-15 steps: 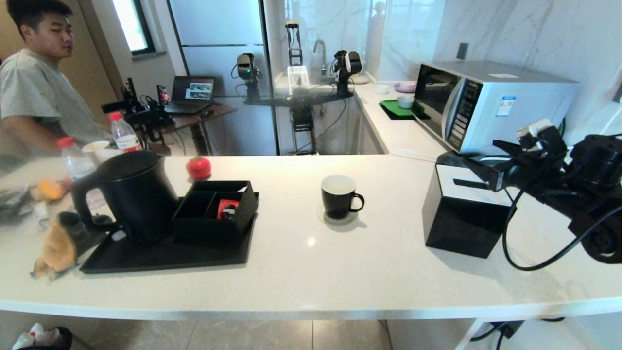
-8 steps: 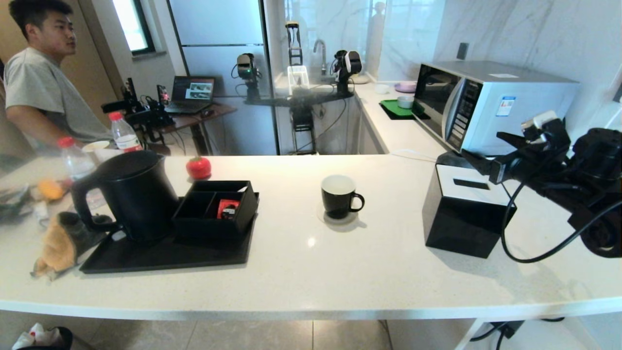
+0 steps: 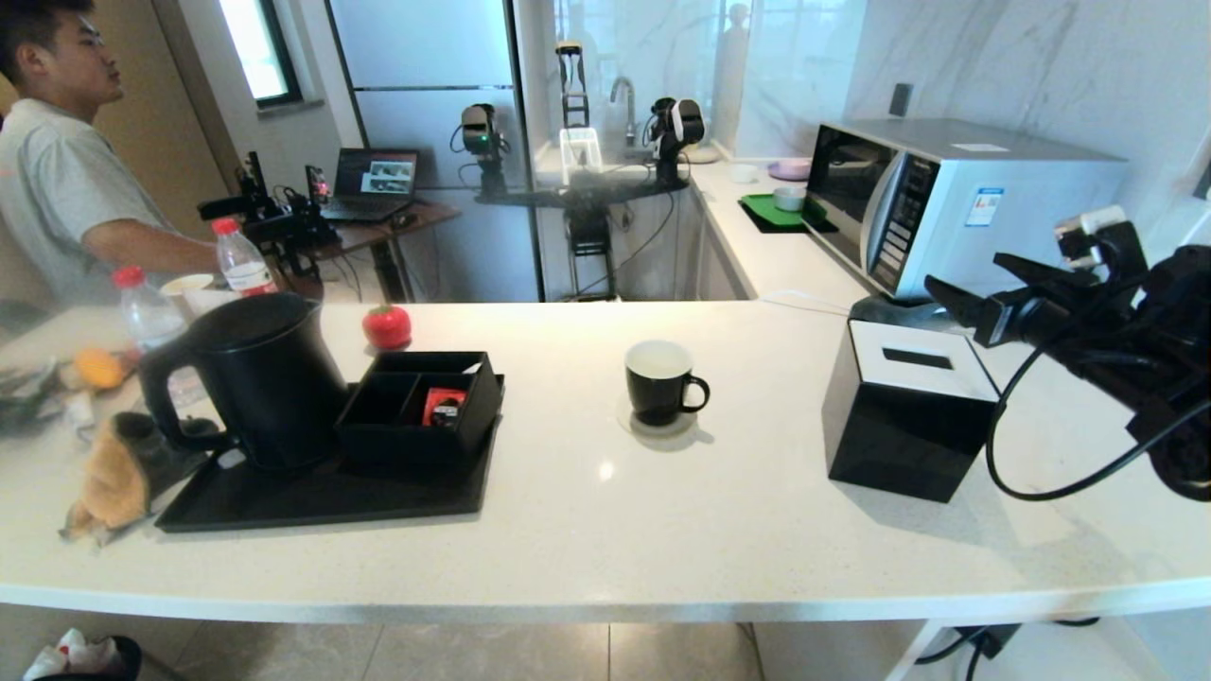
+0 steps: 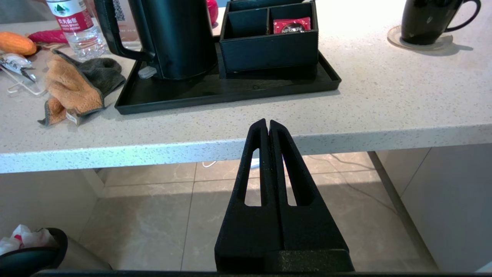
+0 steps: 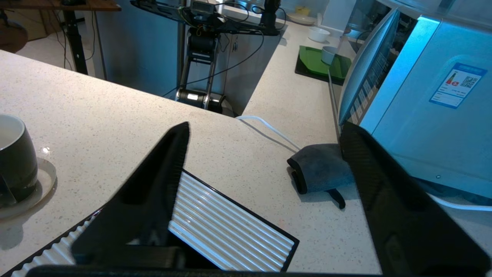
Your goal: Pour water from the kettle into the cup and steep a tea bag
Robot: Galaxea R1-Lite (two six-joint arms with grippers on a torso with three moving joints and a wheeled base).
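Note:
The black kettle (image 3: pixel 251 378) (image 4: pixel 173 38) stands on the left end of a black tray (image 3: pixel 322 497), handle towards the left. In the middle of the counter, the black cup (image 3: pixel 662 383) (image 4: pixel 426 19) (image 5: pixel 13 157) with a white inside rests on a coaster. A red tea bag packet shows in the black compartment box. My right gripper (image 3: pixel 974 284) (image 5: pixel 265 129) hangs open and empty above the far right corner of a black tissue box (image 3: pixel 903 421), well right of the cup. My left gripper (image 4: pixel 268 123) is shut and empty, low in front of the counter's front edge, out of the head view.
A black compartment box (image 3: pixel 421 407) holding a red packet (image 3: pixel 443 405) shares the tray. A microwave (image 3: pixel 956 199) and a grey cloth (image 5: pixel 319 167) sit at the back right. Water bottles (image 3: pixel 151 317), an orange cloth (image 3: pixel 109 478) and a person (image 3: pixel 66 189) are at the left.
My right gripper has drawn back to the right and slightly up, off the top of the tissue box. The person at the left has shifted further left.

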